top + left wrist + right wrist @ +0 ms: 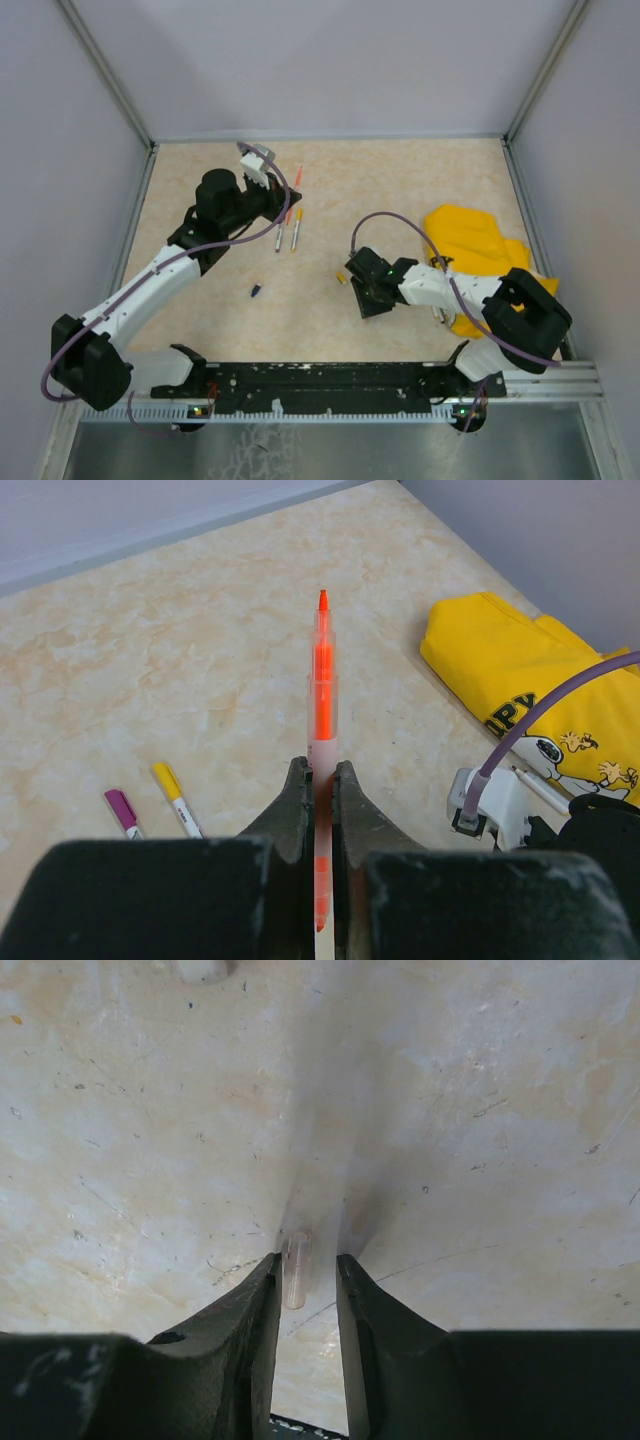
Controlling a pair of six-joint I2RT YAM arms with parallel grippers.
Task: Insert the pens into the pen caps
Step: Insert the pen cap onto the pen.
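Centring the cap between the tips, then closing gently, looks best | desk (pixel 400 180): carries everything but the orange pen | left fingers (pixel 297 792): clamped tight on orange pen (pixel 322 680), tip outward, raised | right fingers (pixel 262 1295): part open, straddling pale pink cap (pixel 295 1272) lying on desk, not gripped.

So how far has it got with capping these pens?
The purple-ended pen and yellow-ended pen look capped already. The left end effector grips the orange pen, tip bare; the right end effector stands open around a pale cap. A dark blue cap lies loose, unmatched.
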